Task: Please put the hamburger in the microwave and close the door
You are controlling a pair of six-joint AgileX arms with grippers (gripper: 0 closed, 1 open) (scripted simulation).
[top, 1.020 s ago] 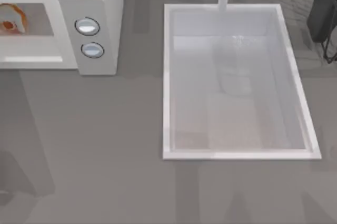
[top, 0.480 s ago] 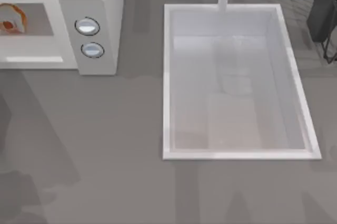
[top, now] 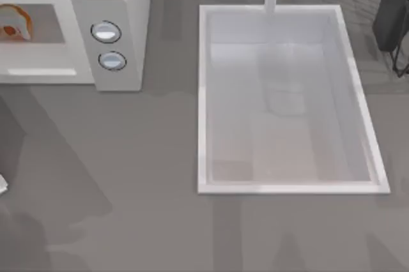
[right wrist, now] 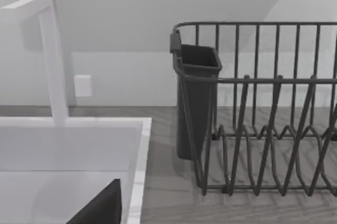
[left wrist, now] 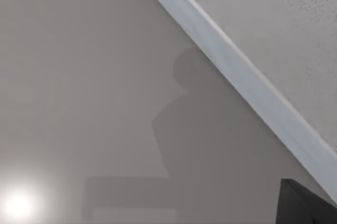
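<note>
The hamburger (top: 14, 22), a tan-orange bun with a red-orange patch, is sitting inside the microwave (top: 108, 4) cavity. Left gripper (top: 2, 184) is sitting at the table's left edge, well away from the hamburger; can't tell its opening.

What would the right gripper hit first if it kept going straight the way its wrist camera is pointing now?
Probably the dark dish rack with its cutlery holder on the counter beside the sink; the wall stands behind them. Depth is hard to judge, so it could pass over the sink's rim first.

hamburger (top: 13, 22) in microwave (top: 108, 4), sink (top: 204, 99) to its right
</note>
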